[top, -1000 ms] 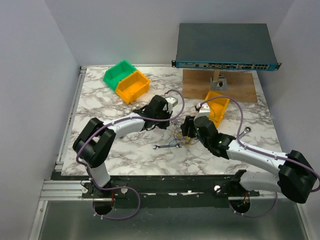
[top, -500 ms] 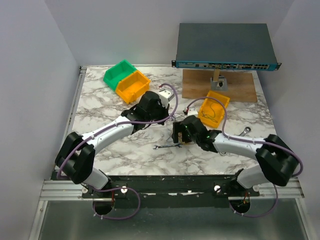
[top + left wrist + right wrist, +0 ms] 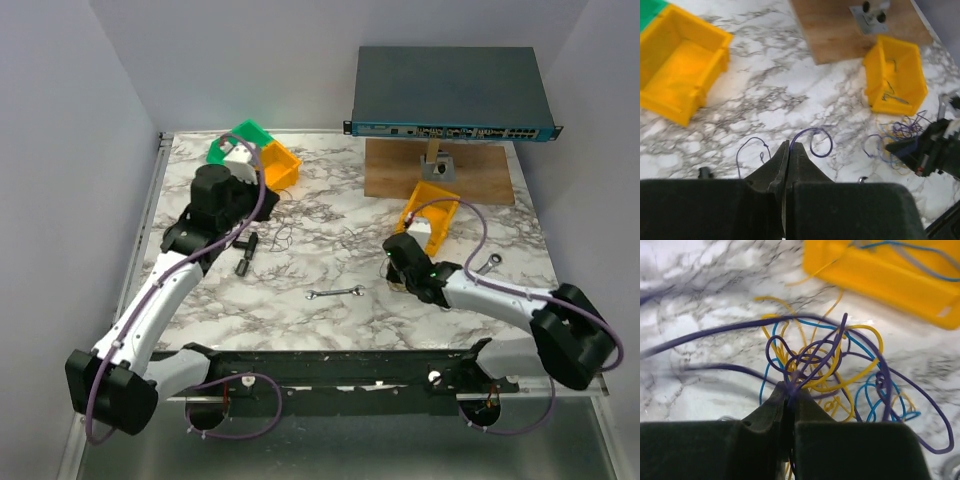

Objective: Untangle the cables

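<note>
The cables (image 3: pixel 830 365) are a knot of thin purple, blue and yellow wires on the marble, just in front of the small yellow bin (image 3: pixel 885 265). My right gripper (image 3: pixel 791 390) is shut on a purple strand in that knot. From the left wrist view the same knot (image 3: pixel 892 142) lies far to the right. My left gripper (image 3: pixel 790 145) is shut on a separate purple cable that curls into a loop (image 3: pixel 820 142) past its tips. In the top view the left gripper (image 3: pixel 282 200) is at the table's left and the right gripper (image 3: pixel 392 268) is right of centre.
A silver wrench (image 3: pixel 335 293) lies between the arms. A green bin (image 3: pixel 240 140) and a yellow bin (image 3: pixel 280 165) stand at the back left. The small yellow bin (image 3: pixel 432 215) holds a few wires. A network switch (image 3: pixel 450 90) sits above a wooden board (image 3: pixel 440 175).
My left arm has swung from the centre to the left, drawing a purple cable away from the knot. My right gripper shut on a purple strand and shifted right.
</note>
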